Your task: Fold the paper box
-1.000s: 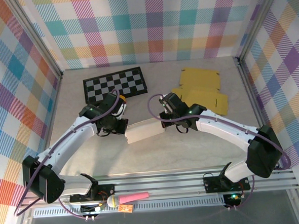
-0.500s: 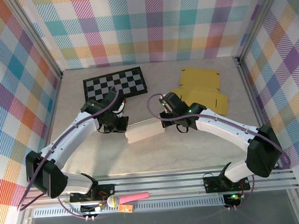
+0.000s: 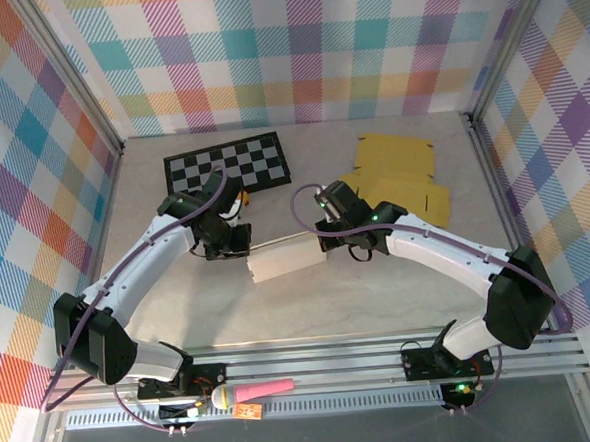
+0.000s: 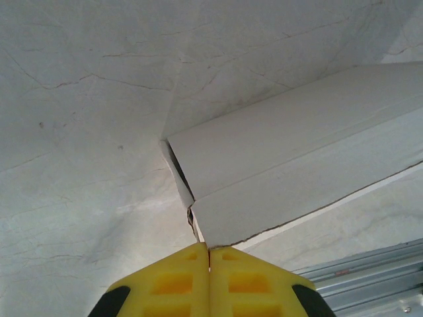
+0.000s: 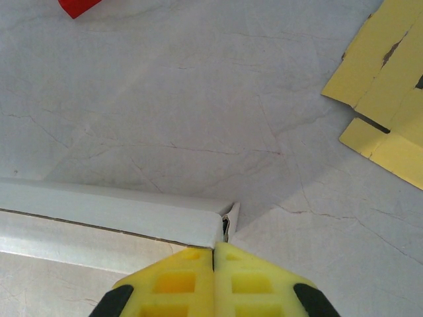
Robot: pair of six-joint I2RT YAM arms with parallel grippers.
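White paper box (image 3: 287, 260) flat at centre of table (image 3: 380, 296). Left gripper (image 4: 209, 251): jaws closed, pinching box's left end corner. Right gripper (image 5: 213, 249): jaws closed, pinching right end corner.

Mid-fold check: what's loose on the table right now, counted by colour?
White folded box: 1
Yellow flat cardboard blank: 1
Black-and-white checkered mat: 1
Red object, cut off at the frame edge: 1
Total: 4
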